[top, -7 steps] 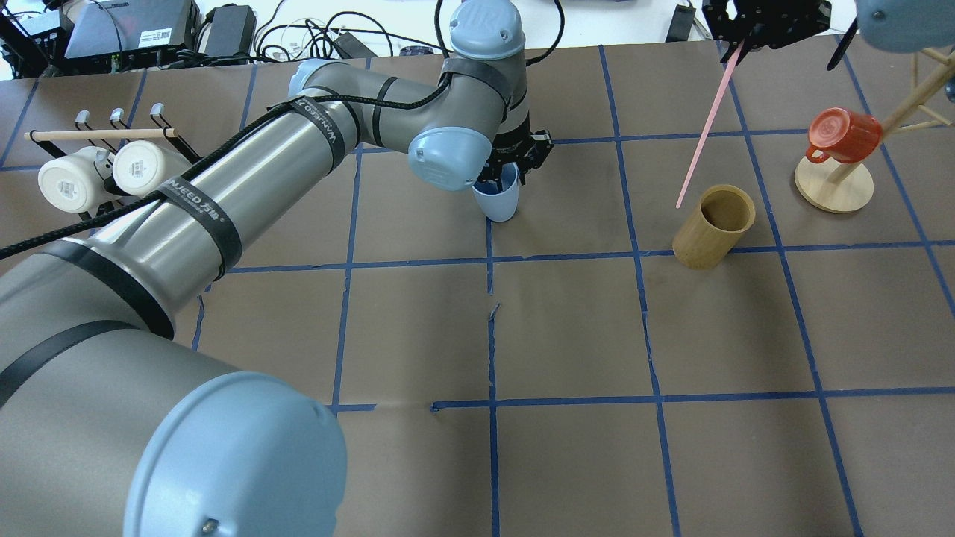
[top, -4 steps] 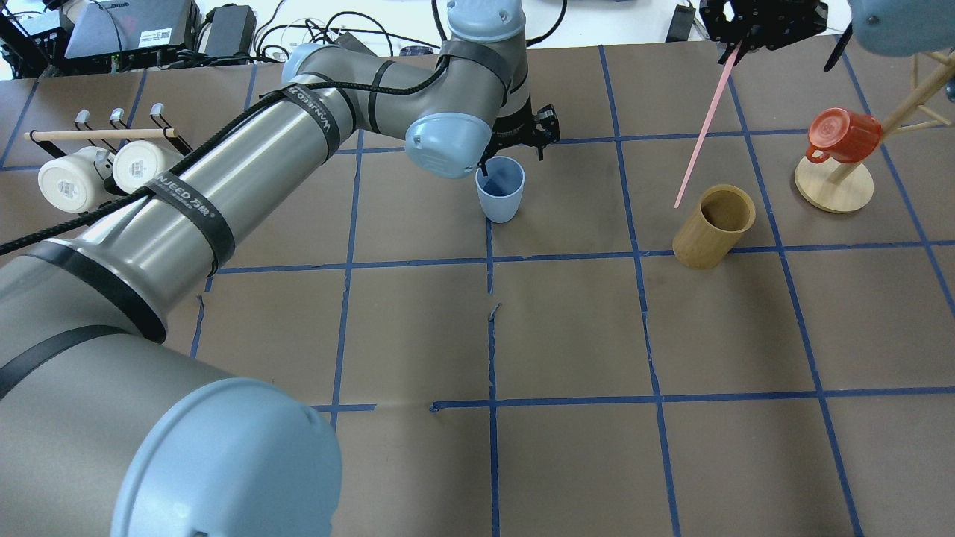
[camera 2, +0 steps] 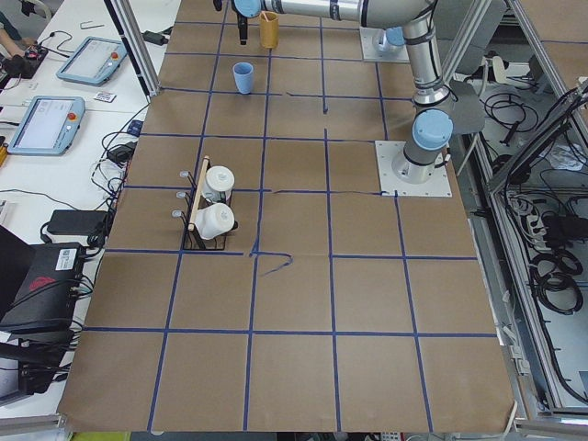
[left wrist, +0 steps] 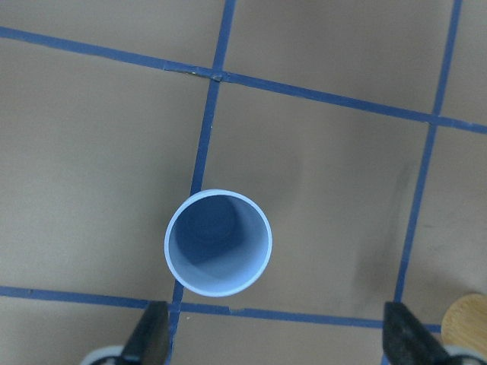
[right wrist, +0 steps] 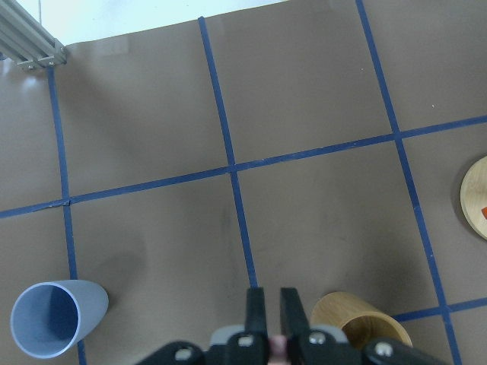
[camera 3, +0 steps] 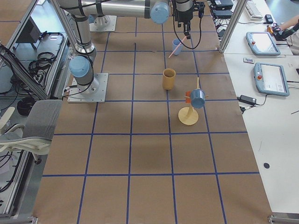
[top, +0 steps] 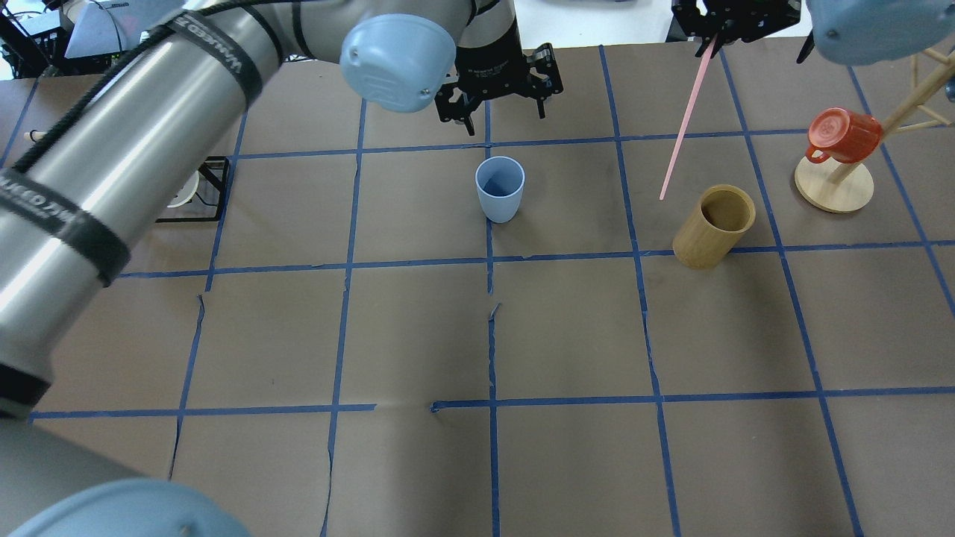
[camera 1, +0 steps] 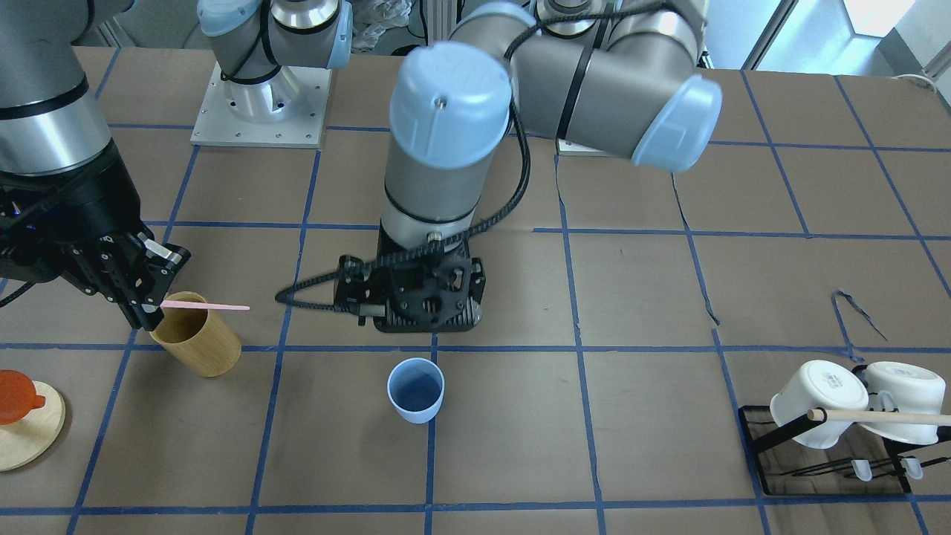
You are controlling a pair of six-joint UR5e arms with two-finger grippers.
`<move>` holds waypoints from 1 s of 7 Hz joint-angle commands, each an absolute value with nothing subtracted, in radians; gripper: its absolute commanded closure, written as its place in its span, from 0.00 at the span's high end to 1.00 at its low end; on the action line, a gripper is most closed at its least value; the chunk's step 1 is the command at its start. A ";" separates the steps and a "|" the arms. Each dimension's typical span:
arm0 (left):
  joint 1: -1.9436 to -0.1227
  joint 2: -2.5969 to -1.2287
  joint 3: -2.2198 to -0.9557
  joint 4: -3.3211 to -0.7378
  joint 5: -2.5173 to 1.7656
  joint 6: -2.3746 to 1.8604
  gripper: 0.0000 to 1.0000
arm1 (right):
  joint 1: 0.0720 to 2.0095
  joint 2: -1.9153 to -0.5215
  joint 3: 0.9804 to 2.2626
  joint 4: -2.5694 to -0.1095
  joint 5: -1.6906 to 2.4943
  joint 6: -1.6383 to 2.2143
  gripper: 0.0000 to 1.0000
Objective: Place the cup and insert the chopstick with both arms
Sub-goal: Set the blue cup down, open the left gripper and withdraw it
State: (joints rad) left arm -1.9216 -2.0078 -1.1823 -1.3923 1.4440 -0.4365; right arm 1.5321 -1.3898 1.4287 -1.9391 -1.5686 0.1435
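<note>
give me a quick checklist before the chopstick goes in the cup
1. Blue cup upright on the table: ok.
2. Blue cup empty inside, per the left wrist view: ok.
3. Left hand open and above the cup, not touching it: ok.
4. Right hand shut on the pink chopstick: ok.
5. Chopstick tip over the blue cup's mouth: not ok, it hangs off to the side, nearer the bamboo holder.
6. Tip height above the rim: cannot tell.
</note>
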 commanded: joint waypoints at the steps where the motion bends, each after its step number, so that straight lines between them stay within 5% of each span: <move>1: -1.895 -1.840 -1.221 -1.614 1.427 -0.338 1.00 | 1.558 -1.390 1.431 -1.979 -1.565 0.191 0.00; 7: -1.714 -1.599 -1.474 -1.644 1.519 -0.076 1.00 | 1.761 -1.390 1.575 -2.293 -1.654 0.373 0.00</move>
State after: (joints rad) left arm -1.7706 -1.6398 -1.4361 -1.6359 1.5003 -0.1657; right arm 1.7326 -1.3894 1.5658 -2.2688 -1.6292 0.3699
